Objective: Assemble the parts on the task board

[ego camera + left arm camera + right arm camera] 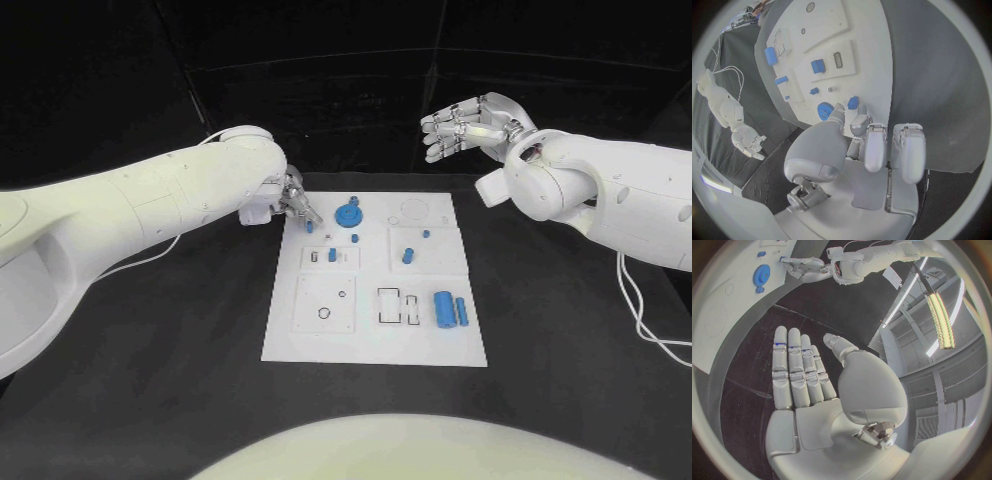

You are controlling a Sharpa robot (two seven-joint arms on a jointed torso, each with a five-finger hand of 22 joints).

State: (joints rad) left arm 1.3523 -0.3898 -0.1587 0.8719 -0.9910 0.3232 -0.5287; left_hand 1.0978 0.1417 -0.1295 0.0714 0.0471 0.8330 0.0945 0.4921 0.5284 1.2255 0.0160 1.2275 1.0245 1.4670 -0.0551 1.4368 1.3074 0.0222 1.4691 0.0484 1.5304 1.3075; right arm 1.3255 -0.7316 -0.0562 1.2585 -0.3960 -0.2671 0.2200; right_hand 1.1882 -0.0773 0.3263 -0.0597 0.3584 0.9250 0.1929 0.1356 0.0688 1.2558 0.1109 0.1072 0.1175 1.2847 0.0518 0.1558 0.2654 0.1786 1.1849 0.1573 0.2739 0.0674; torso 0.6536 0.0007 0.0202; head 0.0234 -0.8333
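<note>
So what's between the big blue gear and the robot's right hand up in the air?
Between the blue gear and the raised right hand, the head view shows bare white board with a faint circle outline, then black table.

Left hand (293, 205): fingertips in head view packed at the board's (375, 345) far left corner over a small blue part (309, 227); they are not pinching it.
Gear (762, 275): right wrist view shows it near the circle's rim; teeth blurred.
Board in left wrist view: far end cut off by rim.
</note>
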